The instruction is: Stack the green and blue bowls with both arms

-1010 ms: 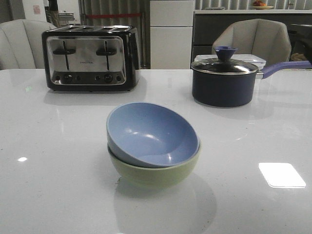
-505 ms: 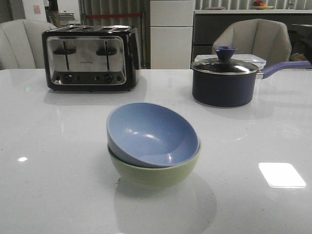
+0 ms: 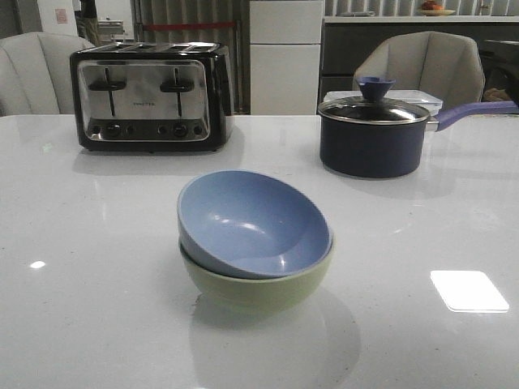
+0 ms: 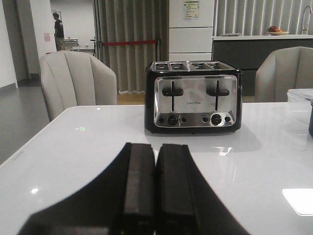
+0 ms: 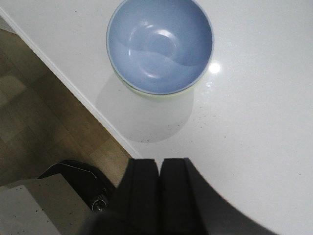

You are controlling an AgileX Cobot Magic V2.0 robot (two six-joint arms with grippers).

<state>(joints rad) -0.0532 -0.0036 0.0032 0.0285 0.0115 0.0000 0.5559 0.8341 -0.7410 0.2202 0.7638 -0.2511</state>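
Both jaws closed, blue bowl (image 3: 253,223) nested, seemingly tilted, in green bowl (image 3: 259,290)

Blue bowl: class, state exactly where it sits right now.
In the front view the blue bowl sits tilted inside the green bowl at the table's centre, nearer the camera than the toaster and saucepan.

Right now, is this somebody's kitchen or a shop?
Probably a kitchen showroom or office pantry: a black and chrome four-slot toaster and a dark navy lidded saucepan on a glossy white table, and a red rope barrier.
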